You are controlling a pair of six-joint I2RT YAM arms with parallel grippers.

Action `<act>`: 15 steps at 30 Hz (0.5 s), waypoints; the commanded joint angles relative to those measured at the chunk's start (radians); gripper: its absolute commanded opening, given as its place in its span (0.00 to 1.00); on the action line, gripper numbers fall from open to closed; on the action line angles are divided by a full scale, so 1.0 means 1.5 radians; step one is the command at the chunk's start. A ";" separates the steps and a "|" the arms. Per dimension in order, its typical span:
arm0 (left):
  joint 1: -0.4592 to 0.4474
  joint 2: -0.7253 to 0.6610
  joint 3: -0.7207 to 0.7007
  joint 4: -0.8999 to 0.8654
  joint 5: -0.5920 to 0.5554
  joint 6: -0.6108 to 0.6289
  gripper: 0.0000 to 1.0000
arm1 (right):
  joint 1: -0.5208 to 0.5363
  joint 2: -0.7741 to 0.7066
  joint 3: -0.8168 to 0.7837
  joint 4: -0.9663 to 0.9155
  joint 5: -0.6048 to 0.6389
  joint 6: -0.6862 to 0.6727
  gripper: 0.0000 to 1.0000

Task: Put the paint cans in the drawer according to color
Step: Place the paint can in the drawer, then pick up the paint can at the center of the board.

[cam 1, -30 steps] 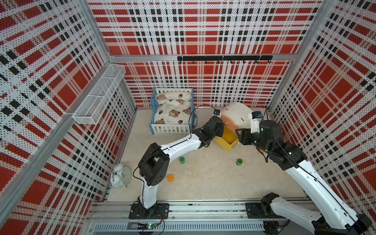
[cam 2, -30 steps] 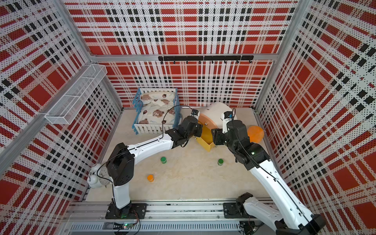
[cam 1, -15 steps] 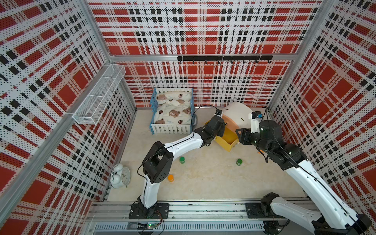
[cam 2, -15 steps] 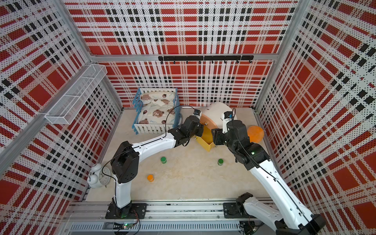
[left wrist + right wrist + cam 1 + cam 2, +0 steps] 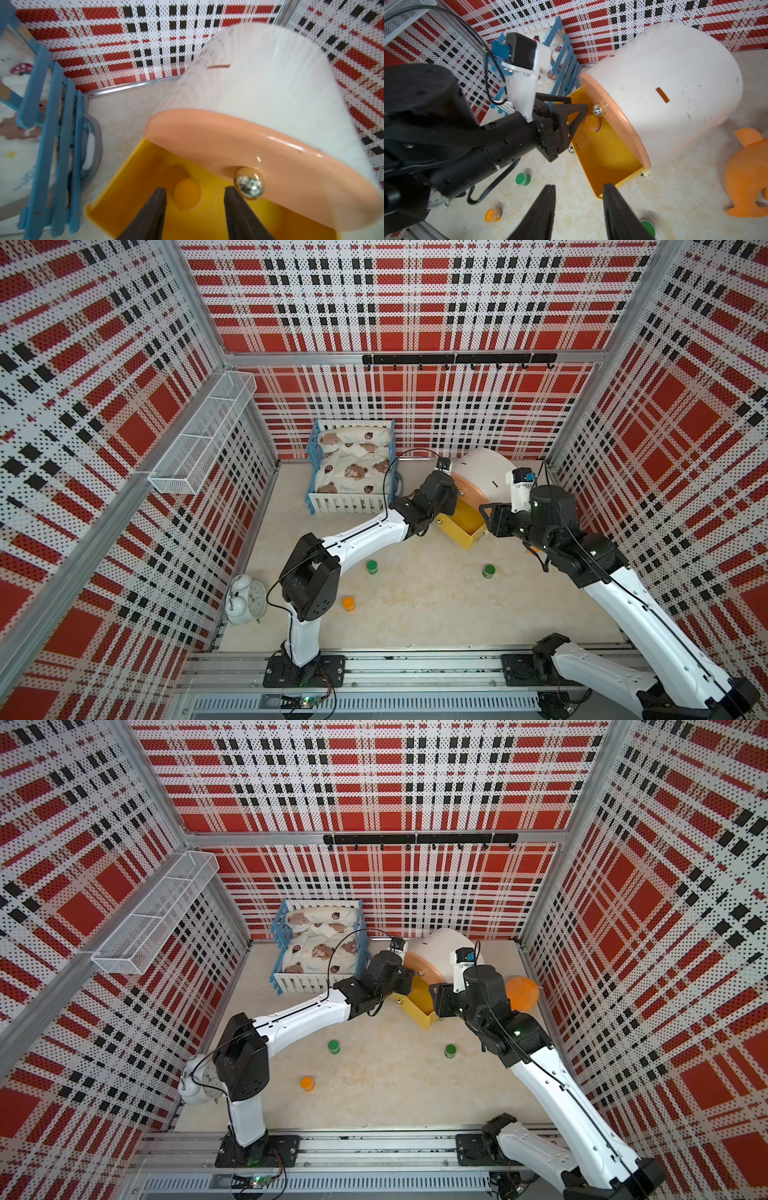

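The yellow drawer [image 5: 467,526] is pulled out of a white domed cabinet [image 5: 486,472]. An orange paint can [image 5: 187,194] lies inside it, also seen in the right wrist view [image 5: 592,123]. My left gripper [image 5: 195,189] hangs open just above that can, touching nothing. On the floor stand two green paint cans [image 5: 372,567] [image 5: 489,571] and one orange paint can [image 5: 348,603]. My right gripper [image 5: 579,186] is open and empty over bare floor, next to the drawer's front corner [image 5: 600,196].
The peach drawer front [image 5: 259,158] above the yellow one is shut, with a silver knob [image 5: 249,186]. A blue and white crib [image 5: 353,472] stands at the back. An alarm clock [image 5: 245,599] sits front left, and an orange soft toy [image 5: 521,994] by the right wall.
My left arm has risen a little above the yellow drawer. The right arm has hardly moved, and the cans on the floor lie as before.
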 commanded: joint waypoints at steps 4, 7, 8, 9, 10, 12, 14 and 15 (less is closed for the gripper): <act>0.041 -0.175 -0.104 0.000 0.026 -0.057 0.51 | 0.059 0.044 0.050 0.011 -0.013 0.030 0.43; 0.083 -0.259 -0.174 0.000 0.053 -0.102 0.51 | 0.121 0.083 0.084 0.010 0.019 0.033 0.43; 0.104 -0.291 -0.199 0.000 0.066 -0.111 0.51 | 0.149 0.104 0.102 0.009 0.034 0.033 0.43; 0.127 -0.323 -0.222 0.000 0.081 -0.116 0.51 | 0.173 0.122 0.116 0.009 0.044 0.033 0.44; 0.146 -0.354 -0.238 -0.003 0.091 -0.120 0.51 | 0.197 0.143 0.132 0.009 0.054 0.033 0.44; 0.199 -0.408 -0.266 -0.023 0.105 -0.121 0.52 | 0.238 0.185 0.166 0.010 0.072 0.032 0.44; 0.251 -0.448 -0.279 -0.055 0.124 -0.121 0.52 | 0.279 0.232 0.200 0.009 0.082 0.031 0.44; 0.280 -0.469 -0.285 -0.072 0.134 -0.119 0.52 | 0.296 0.253 0.215 0.008 0.085 0.031 0.44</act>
